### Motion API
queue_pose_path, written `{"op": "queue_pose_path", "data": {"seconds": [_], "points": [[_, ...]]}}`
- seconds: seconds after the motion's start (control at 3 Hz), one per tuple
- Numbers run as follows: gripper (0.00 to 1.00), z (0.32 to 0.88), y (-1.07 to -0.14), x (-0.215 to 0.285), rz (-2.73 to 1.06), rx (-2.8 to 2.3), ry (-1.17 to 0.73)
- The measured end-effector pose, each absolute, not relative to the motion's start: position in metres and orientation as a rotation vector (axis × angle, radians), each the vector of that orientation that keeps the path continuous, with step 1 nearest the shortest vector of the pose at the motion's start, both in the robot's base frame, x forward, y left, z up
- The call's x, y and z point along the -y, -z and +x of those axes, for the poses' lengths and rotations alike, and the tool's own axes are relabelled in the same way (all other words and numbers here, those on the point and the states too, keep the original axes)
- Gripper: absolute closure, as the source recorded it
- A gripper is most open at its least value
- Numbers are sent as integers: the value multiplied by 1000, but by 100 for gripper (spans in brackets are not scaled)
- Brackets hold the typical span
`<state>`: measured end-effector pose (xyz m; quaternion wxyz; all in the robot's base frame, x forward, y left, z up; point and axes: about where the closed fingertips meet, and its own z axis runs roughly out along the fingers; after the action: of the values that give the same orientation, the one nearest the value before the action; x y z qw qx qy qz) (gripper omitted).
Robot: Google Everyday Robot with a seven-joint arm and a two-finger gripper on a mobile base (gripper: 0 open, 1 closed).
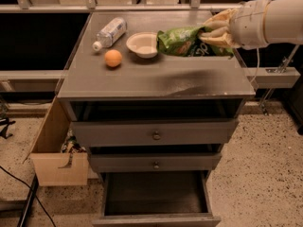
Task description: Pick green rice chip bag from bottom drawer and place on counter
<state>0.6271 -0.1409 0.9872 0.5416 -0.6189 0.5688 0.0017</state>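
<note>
Hovering at the back right of the bench [156, 79] with the end effector [214, 32] pinched on the right end of the green rice chip bag [182, 41], just beside the white bowl [143, 44]. Not touching the surface yet. Best to lower gently, keep off the bowl's rim, release, then lift straight up. Looks crinkly, bright green with darker print, sagging leftward. Below, bottom drawer [156, 193] pulled open.
</note>
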Motion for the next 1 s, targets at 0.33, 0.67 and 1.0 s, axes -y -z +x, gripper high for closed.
{"op": "queue_pose_path", "data": {"seconds": [0.33, 0.67, 1.0], "points": [[100, 643, -960, 124, -1487, -1310, -50], [100, 649, -922, 113, -1570, -1342, -51], [100, 652, -903, 111, -1612, -1365, -40]]}}
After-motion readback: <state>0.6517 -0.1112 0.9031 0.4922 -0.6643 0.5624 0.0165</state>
